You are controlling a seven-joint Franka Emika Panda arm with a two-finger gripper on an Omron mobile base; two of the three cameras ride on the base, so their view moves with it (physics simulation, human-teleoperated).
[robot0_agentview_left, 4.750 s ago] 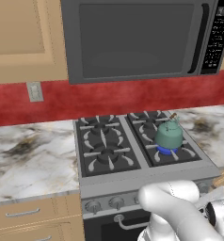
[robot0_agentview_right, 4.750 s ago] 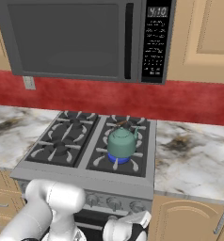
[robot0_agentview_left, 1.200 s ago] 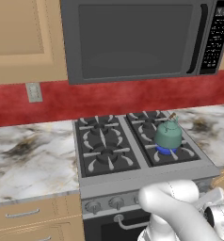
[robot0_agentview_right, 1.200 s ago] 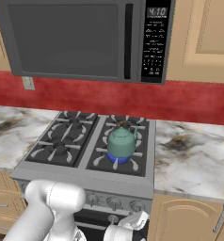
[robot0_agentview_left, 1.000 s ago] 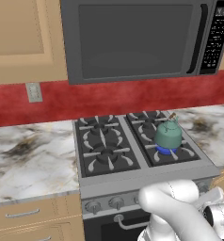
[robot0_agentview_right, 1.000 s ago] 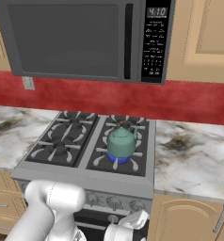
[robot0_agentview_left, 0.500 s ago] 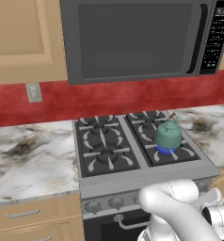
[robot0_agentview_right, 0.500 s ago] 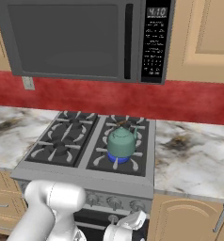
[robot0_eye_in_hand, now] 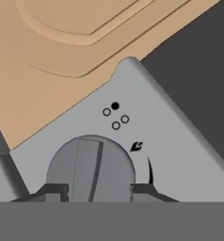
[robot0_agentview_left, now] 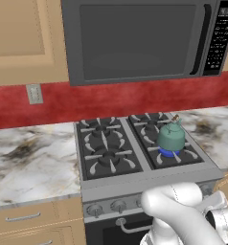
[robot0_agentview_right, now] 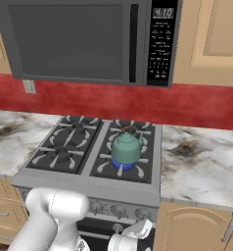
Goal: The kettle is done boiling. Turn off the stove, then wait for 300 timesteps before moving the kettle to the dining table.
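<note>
The teal kettle (robot0_agentview_left: 171, 138) (robot0_agentview_right: 126, 148) stands upright on the front right burner of the stove (robot0_agentview_left: 135, 174) (robot0_agentview_right: 84, 184). A blue flame (robot0_agentview_left: 169, 153) (robot0_agentview_right: 122, 165) burns under it. My gripper (robot0_eye_in_hand: 99, 190) is low in front of the knob row, and in the hand view its two dark fingertips (robot0_eye_in_hand: 52, 190) are spread apart in front of a round grey stove knob (robot0_eye_in_hand: 90, 167). A flame mark and burner dots sit on the panel beside that knob. In the right base view the white hand (robot0_agentview_right: 133, 235) is below the rightmost knobs. The dining table is out of view.
A dark microwave (robot0_agentview_left: 140, 38) hangs above the stove against a red backsplash. Marble counters (robot0_agentview_left: 29, 162) (robot0_agentview_right: 201, 162) flank the stove on both sides. The oven bar handle (robot0_agentview_left: 130, 225) runs just below the knobs, and tan cabinet doors (robot0_agentview_right: 197, 230) stand beside the oven.
The hand below the knob row has shifted only slightly. The kettle has stayed on its burner over the blue flame.
</note>
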